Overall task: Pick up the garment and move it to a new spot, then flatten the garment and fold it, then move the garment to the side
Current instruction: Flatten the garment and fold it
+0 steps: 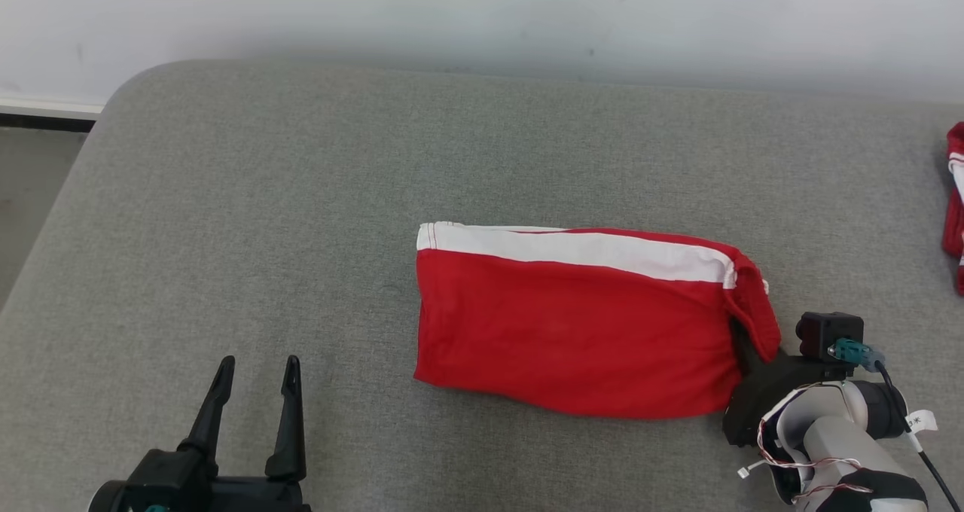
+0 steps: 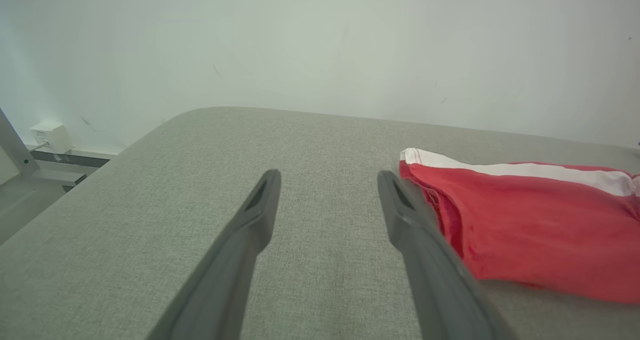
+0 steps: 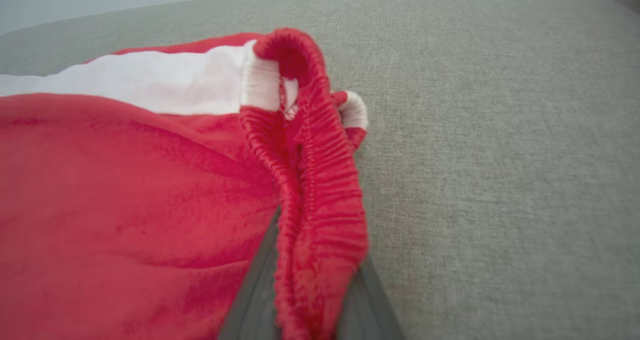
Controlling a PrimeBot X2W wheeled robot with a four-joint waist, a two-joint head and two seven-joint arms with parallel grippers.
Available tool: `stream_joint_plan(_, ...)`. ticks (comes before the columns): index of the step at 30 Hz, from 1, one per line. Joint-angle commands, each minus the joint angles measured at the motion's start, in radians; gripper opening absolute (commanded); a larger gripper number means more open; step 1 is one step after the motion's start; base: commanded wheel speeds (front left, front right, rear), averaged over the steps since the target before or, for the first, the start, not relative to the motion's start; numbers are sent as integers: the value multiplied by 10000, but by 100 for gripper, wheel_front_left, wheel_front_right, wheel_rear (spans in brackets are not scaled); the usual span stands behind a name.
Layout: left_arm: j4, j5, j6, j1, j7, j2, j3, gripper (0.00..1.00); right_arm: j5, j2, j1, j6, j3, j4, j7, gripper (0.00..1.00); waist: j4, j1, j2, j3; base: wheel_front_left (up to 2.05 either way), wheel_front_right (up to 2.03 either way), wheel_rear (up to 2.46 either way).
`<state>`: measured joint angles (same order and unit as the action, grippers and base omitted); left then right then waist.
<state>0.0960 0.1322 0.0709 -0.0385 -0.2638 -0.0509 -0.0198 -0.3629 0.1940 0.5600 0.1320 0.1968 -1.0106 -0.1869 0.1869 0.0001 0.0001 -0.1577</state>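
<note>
**Item 1. Right gripper** (image 1: 744, 346): closed on the garment. In the right wrist view its two dark fingers (image 3: 252, 300) stand tight on either side of the gathered elastic waistband (image 3: 320, 190), with the band pinched between them. The grip is at the end of the cloth, probably because the thick elastic gives a firmer hold than the thin body fabric and lets the whole piece follow in one drag or lift.

**Item 2. Garment** (image 1: 572, 331): red shorts with a white stripe (image 1: 572, 247) along the far long edge.
- Shape: lies as a neat, roughly rectangular packet, apparently already folded.
- Position: right of centre on the grey padded surface (image 1: 301, 196).
- Condition: body smooth with few creases. The waistband end is ruffled and lifted a little where it is held, and a small white-tipped loop pokes out beside it.
- Stage, judged: the last step, moving the garment to the side.

**Item 3. Left gripper** (image 1: 258, 361): jaws spread wide and holding nothing. It rests at the near left, well apart from the garment's left end, and seems parked clear of the move.

**Item 4. Second red-and-white cloth** (image 1: 956, 203): at the far right edge, apart from the garment and only partly in frame.
</note>
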Motion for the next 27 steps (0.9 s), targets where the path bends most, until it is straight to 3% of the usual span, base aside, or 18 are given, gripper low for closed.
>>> stream_joint_plan(1, 22, 59, 20, -40, -2, 4, 63, 100, -220, 157, 91, -31, 161, -119, -138, 0, -131, -1, -1, 95, 0, 0, 0)
stream_joint_plan(7, -33, -36, 51, 175, -2, 4, 238, 100, -915, 773, 182, -31, 346, -138, -329, 0, -453, -1, -1, 370, 0, 0, 0)
stream_joint_plan(16, -140, 5, 28, 378, -2, 5, 321, 100, -1999, 2420, -276, -31, 942, 388, 14, 0, -959, -1, -1, 592, 0, 0, 0)
stream_joint_plan(27, -39, 66, 33, 427, -2, 4, 286, 100, -4568, 2449, -388, -29, 1840, 2945, 1532, 0, -1329, -1, -1, 722, 0, 0, 0)
